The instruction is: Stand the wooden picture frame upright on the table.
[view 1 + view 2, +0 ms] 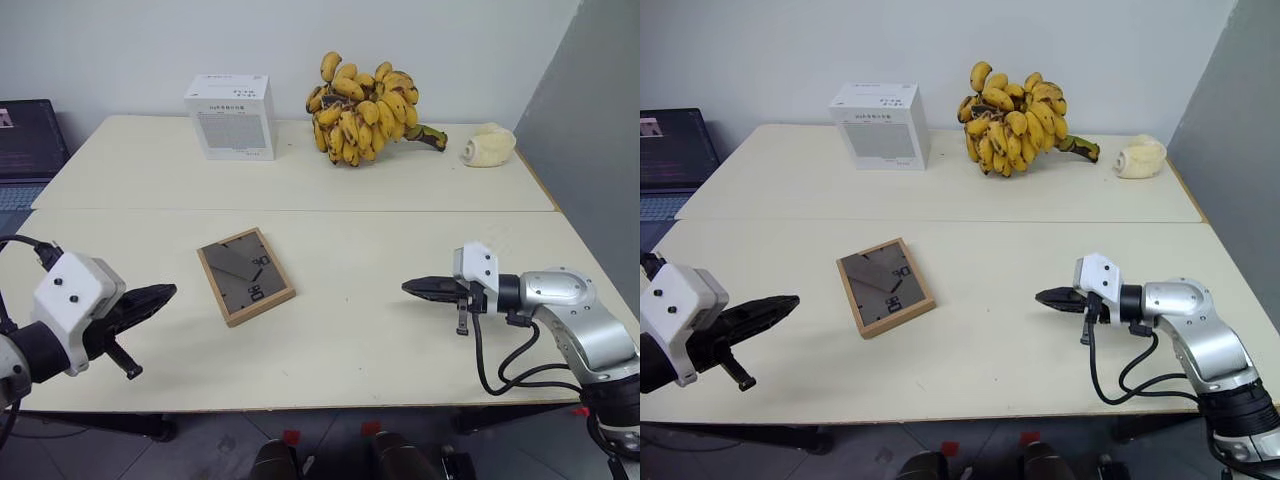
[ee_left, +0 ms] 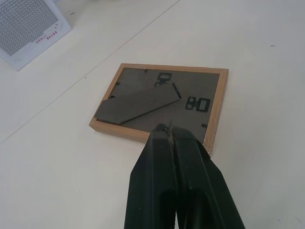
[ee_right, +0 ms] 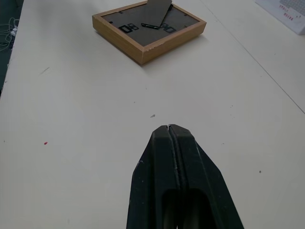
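Near edge first: left gripper (image 1: pixel 165 293) hovering low at the near left, fingers pressed together, nothing between them, pointing in toward the middle. Right gripper (image 1: pixel 412 287) on the near right, also pinched together and holding nothing, aimed leftward across the table (image 1: pixel 380 350).

Between the two, slightly left of centre: wooden picture frame (image 1: pixel 245 275) lying flat, face down, dark back up, turned at an angle to the table's edges. Fold-out stand (image 2: pixel 138 105) resting almost flush on the back, only slightly raised by the look of the wrist views.

Step in hand, by judgement: reaching in, not yet touching. To do it well: fingers parted before arrival, one gripper steadying a wooden edge, the other teasing the stand outward, then tipping the frame up onto its lower edge with the stand braced behind. Risk of the frame skidding on the smooth top if pushed rather than pinched.

Room to work: plenty of bare surface around the frame on every side, near edge well apart from it. Seam (image 1: pixel 420 211) running across just beyond the frame. Far off: white box (image 1: pixel 231 116), banana bunch (image 1: pixel 365 108), and a pale object (image 1: pixel 489 146) at the far right, all well clear.
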Motion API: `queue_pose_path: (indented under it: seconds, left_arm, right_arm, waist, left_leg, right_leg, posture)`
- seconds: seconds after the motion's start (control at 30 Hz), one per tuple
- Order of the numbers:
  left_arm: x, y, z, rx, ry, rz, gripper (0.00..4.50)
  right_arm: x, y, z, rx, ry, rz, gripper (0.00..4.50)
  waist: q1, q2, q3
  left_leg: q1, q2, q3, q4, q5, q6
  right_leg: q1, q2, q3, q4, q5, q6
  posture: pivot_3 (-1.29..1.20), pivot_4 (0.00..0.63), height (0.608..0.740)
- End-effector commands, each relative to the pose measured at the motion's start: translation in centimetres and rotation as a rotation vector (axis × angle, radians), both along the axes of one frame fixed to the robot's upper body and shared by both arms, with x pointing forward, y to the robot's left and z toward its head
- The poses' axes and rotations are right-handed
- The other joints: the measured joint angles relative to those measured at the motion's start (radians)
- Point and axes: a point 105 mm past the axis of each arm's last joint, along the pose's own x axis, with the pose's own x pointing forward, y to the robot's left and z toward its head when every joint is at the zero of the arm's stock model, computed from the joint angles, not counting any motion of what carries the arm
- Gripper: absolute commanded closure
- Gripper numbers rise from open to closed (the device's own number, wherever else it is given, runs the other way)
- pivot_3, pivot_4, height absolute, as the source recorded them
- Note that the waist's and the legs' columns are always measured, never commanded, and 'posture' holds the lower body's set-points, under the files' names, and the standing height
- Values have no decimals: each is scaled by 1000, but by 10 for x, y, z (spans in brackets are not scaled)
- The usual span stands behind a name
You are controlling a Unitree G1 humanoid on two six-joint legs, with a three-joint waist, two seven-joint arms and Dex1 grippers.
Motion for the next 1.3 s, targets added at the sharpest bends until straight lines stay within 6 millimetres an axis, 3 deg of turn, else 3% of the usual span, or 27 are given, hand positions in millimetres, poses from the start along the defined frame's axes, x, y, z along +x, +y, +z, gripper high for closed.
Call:
queue_pose_path:
  seconds: [0.03,0.47,0.7,0.87,1.0,1.17,1.3]
  left_arm:
    - [2,-1,10,31,-55,21,4470]
    - [15,4,20,-14,-121,91,4470]
    - [17,25,15,-38,-127,219,4470]
    - [24,62,3,-62,-136,419,4470]
    - [32,90,-21,-30,-76,557,4470]
    - [65,92,-48,-66,-25,560,4470]
    - [99,80,-64,-101,-10,524,4470]
  right_arm:
    - [0,4,10,16,-38,21,4500]
    - [2,3,9,28,-48,-12,4500]
    - [6,5,9,37,-57,-34,4500]
    - [8,6,9,48,-59,-51,4500]
    - [8,5,10,60,-59,-72,4500]
    - [9,7,13,87,-63,-101,4500]
    - [9,7,16,117,-69,-139,4500]
  waist:
    - [0,0,0]
    - [-3,0,0]
    - [-6,0,0]
    - [-6,0,0]
    - [-6,0,0]
    - [-3,0,0]
    - [3,0,0]
  left_leg:
    - [0,0,0,0,0,0]
    - [0,0,-3,0,0,0]
    - [0,0,-3,0,0,0]
    - [0,0,-4,0,0,0]
    - [0,0,-5,0,0,0]
    - [-1,0,-6,0,0,0]
    - [-1,-1,-7,0,0,0]
  right_leg:
    - [0,0,0,0,0,0]
    - [1,0,-3,0,2,3]
    - [1,0,-3,1,2,3]
    - [1,0,-4,1,2,3]
    - [2,0,-4,1,2,3]
    - [2,0,-7,1,3,2]
    - [2,0,-8,2,5,-1]
  posture:
    - [0,150,740]
    - [0,150,740]
    - [0,150,740]
    - [0,150,740]
    - [0,150,740]
    - [0,150,740]
    - [0,150,740]
